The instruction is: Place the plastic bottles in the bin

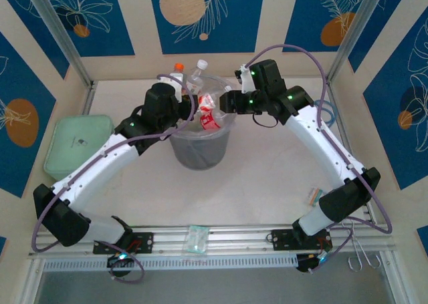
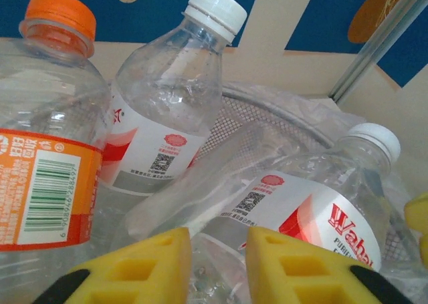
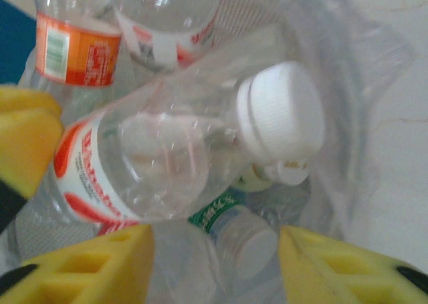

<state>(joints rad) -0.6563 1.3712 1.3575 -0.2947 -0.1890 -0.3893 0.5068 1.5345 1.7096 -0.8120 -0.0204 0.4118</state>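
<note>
The bin (image 1: 199, 150) stands mid-table, with both grippers over its rim. My left gripper (image 2: 219, 240) is partly open near the base of a clear red-labelled bottle (image 2: 314, 217). That bottle lies across the bin's mouth (image 1: 210, 115), white cap away from the left wrist camera. My right gripper (image 3: 215, 240) is open above the bin (image 3: 348, 83), nothing between its fingers. Under it a green-labelled bottle (image 3: 244, 240) lies inside the bin, below the red-labelled one (image 3: 154, 164). In the back of the bin (image 2: 267, 107) stand an orange-capped bottle (image 2: 47, 150) and a white-capped bottle (image 2: 167, 103).
A mint-green lidded box (image 1: 77, 143) sits at the left of the table. One flat packet (image 1: 197, 238) lies on the front rail and another (image 1: 314, 196) lies near the right arm's base. Frame posts rise at the back corners.
</note>
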